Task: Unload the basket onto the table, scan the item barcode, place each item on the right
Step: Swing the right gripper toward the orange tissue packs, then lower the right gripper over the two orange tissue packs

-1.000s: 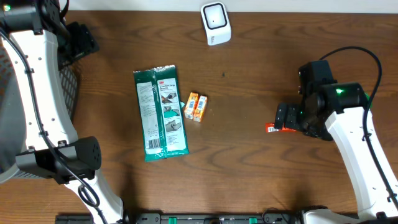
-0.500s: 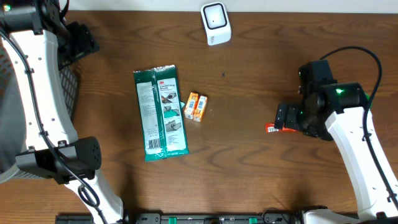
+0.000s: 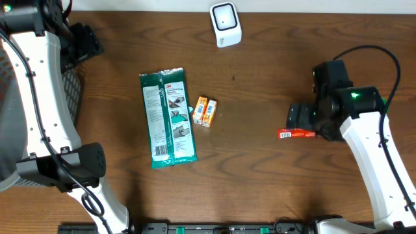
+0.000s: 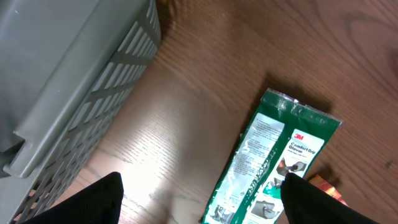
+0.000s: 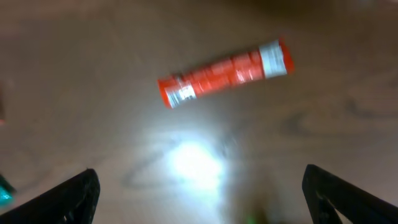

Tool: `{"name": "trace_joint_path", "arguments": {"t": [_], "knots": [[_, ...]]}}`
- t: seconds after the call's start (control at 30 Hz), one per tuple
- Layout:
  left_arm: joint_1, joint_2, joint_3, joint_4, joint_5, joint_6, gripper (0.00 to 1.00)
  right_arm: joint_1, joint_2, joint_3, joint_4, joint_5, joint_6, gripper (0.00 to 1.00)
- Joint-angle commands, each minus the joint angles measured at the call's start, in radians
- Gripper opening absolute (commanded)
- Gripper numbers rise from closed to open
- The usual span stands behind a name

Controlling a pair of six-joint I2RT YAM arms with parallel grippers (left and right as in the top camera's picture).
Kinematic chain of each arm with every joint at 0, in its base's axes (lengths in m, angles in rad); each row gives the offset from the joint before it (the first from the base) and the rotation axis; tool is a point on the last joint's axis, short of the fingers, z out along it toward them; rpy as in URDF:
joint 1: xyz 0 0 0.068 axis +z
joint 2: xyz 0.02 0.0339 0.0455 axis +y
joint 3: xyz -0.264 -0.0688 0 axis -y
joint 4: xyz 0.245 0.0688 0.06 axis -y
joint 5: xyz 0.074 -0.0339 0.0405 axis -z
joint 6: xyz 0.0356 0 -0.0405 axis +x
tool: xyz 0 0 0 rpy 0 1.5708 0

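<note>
No scan can be judged done. The tube (image 5: 224, 73), taken here to be the item since the right gripper (image 5: 200, 174) hangs over it, lies flat on the table (image 3: 260, 175) and is not held. The jaws are spread wide apart with nothing between them, and the tube is seen ahead of the fingertips, apart from both. A white label patch is seen at each end of the tube; the one toward the middle of the table carries a barcode. What is left, by this reading: the tube is to be gripped, lifted, carried to the scanner (image 3: 225, 25) and turned so that its code faces it.

The scanner stands at the far edge, near the middle, well apart from the tube, which lies at the right. The wood between them is bare, so a straight path far and left is offered. The pack (image 3: 168, 118) and the boxes (image 3: 204, 112) just beside it lie left of centre, off that path. The left gripper (image 4: 202, 180) is held parted and empty at the far left, beside the basket (image 4: 68, 74), well apart from the right arm.
</note>
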Motion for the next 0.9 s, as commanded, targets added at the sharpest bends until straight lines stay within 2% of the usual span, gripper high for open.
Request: {"name": "trace_joint_path", "arguments": {"t": [0.0,0.03,0.07,0.1,0.13,0.2,0.37,0.57,0.7,0.87], "knots": [[0.004,0.008,0.004,-0.056,-0.013,0.014,0.82,-0.002,-0.010,0.001,0.061,-0.066,0.019,0.99],[0.004,0.008,0.004,-0.056,-0.013,0.014,0.82,-0.002,-0.009,-0.002,0.087,-0.090,0.019,0.88],[0.004,0.008,0.004,-0.056,-0.013,0.014,0.82,-0.002,-0.006,-0.007,0.112,-0.113,0.023,0.47],[0.004,0.008,0.004,-0.056,-0.013,0.014,0.82,-0.001,-0.003,-0.016,0.132,-0.130,0.052,0.16],[0.004,0.008,0.004,-0.056,-0.013,0.014,0.82,-0.001,0.002,-0.027,0.146,-0.133,0.089,0.01],[0.004,0.008,0.004,-0.056,-0.013,0.014,0.82,0.001,0.014,-0.065,0.191,-0.132,0.139,0.01],[0.004,0.008,0.004,-0.056,-0.013,0.014,0.82,0.032,0.075,-0.208,0.375,-0.156,0.137,0.01],[0.004,0.008,0.004,-0.056,-0.013,0.014,0.82,0.064,0.209,-0.324,0.604,-0.183,0.069,0.01],[0.004,0.008,0.004,-0.056,-0.013,0.014,0.82,0.062,0.297,-0.325,0.634,-0.180,0.066,0.01],[0.004,0.008,0.004,-0.056,-0.013,0.014,0.82,0.052,0.370,-0.325,0.556,-0.117,0.076,0.01]]}}
